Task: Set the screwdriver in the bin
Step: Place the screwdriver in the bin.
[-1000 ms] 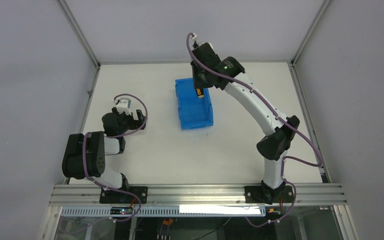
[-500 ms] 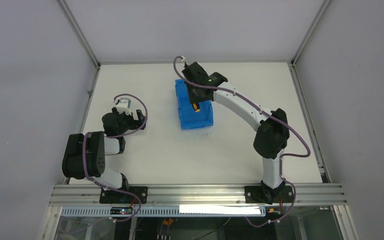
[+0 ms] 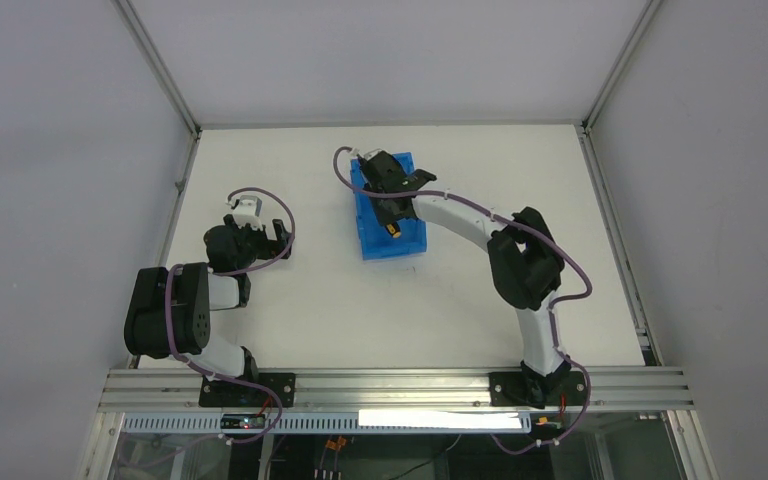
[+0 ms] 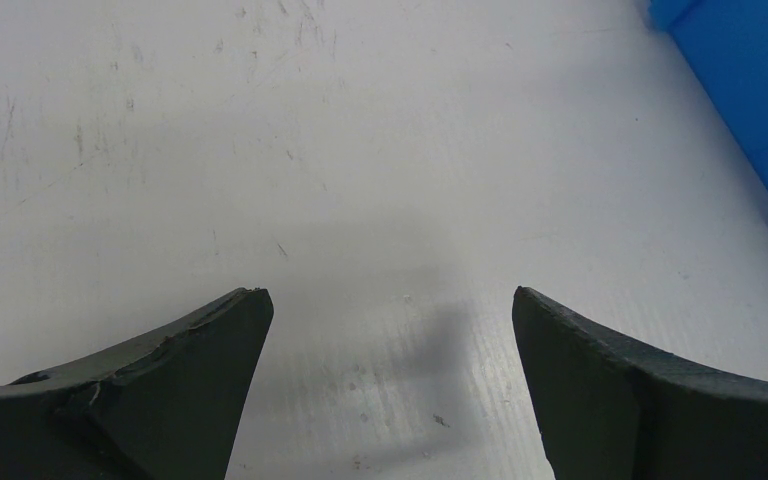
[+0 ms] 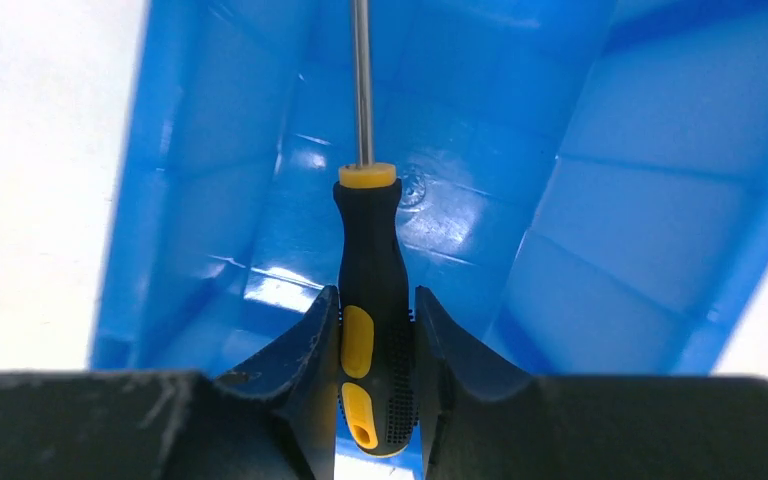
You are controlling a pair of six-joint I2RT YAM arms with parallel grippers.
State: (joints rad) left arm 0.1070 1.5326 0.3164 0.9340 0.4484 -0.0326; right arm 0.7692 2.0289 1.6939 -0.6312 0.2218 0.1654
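The blue bin [image 3: 372, 242] stands at the middle of the table. My right gripper [image 3: 390, 212] is down over the bin's inside, shut on the screwdriver [image 3: 393, 230]. In the right wrist view the black and yellow handle [image 5: 375, 300] is pinched between the two fingers, and the thin shaft points away over the bin's floor [image 5: 450, 235]. My right gripper [image 5: 377, 320] holds it inside the walls. My left gripper [image 3: 257, 232] rests at the left of the table, open and empty [image 4: 390, 330], with a corner of the bin [image 4: 750, 90] at its upper right.
The white table [image 3: 290, 300] lies inside a metal frame with grey walls on three sides. The right arm's elbow [image 3: 525, 265] hangs right of the bin. The left arm is folded near its base [image 3: 170, 310].
My right gripper has come down and toward the near side, from above the bin's far wall into the bin, carrying the screwdriver. The left arm has not moved.
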